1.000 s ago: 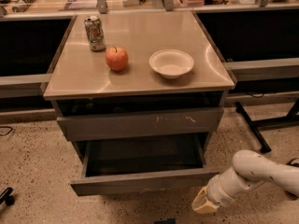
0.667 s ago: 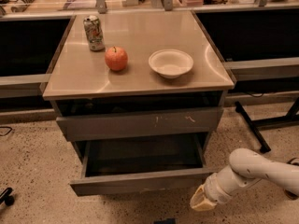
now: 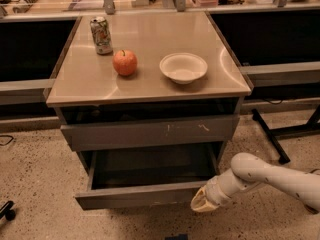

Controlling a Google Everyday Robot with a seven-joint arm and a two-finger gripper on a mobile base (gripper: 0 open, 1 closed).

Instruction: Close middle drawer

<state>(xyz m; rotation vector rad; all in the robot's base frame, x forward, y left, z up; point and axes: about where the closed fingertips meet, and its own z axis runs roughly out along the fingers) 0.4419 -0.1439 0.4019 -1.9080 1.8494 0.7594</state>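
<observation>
The end effector [image 3: 202, 202] has slid left and up a bit since a second ago, so it's now right at the right end of the middle drawer's [image 3: 135, 196] front. The drawer itself doesn't look like it has budged.

Up on the table [image 3: 150, 39], going left to right: a can [image 3: 101, 35], an apple [image 3: 125, 62] and a white bowl [image 3: 183, 67], none of them involved. Below the top there's the scratched drawer front [image 3: 150, 132], nearly shut. Under that, the middle drawer is hanging well out with its dark inside showing and its plain front facing the floor side.

On the right, the white arm [image 3: 270, 176] comes in low. The end effector is pressed together, but I honestly can't tell whether it's actually touching the front or just beside it.

I'd say we're at the approach/contact step. The next move probably needs a straight push on that front, back toward the cabinet. Pushing from the corner could skew the drawer, so pushing nearer the middle seems safer.
</observation>
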